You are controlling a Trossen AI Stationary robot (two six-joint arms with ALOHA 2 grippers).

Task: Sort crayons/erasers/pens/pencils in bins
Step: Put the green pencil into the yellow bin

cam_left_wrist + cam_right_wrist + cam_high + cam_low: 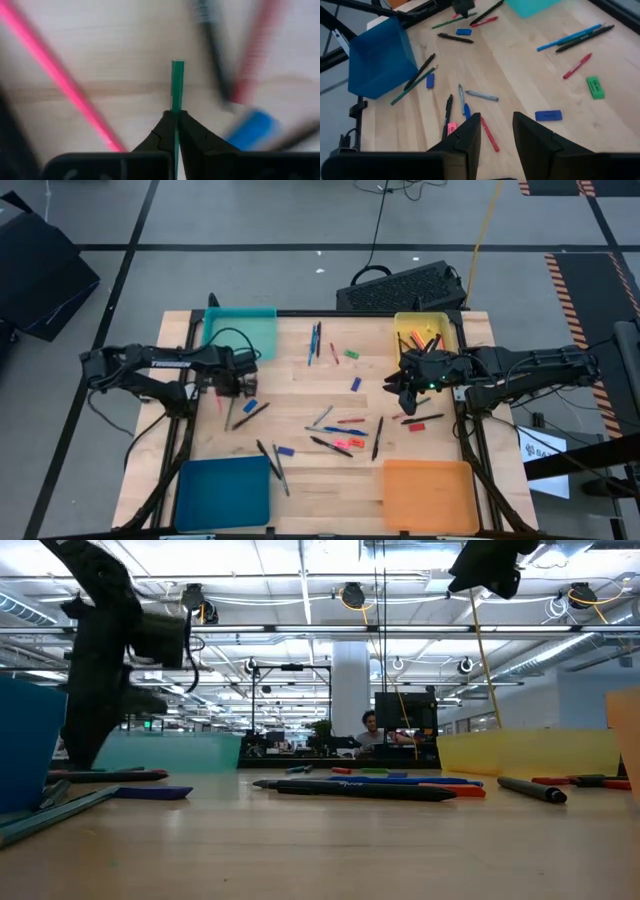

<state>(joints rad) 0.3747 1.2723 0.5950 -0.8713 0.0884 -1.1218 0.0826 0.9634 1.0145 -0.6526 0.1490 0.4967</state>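
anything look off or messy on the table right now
Nothing looks damaged or spilled. Pens, erasers and other sticks lie scattered loose across the table, as expected mid-sort. The left gripper is shut on a thin green pencil; the right gripper is mostly shut, empty.

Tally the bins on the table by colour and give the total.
Teal bin: 1
Yellow bin: 1
Dark blue bin: 1
Orange bin: 1
Total: 4
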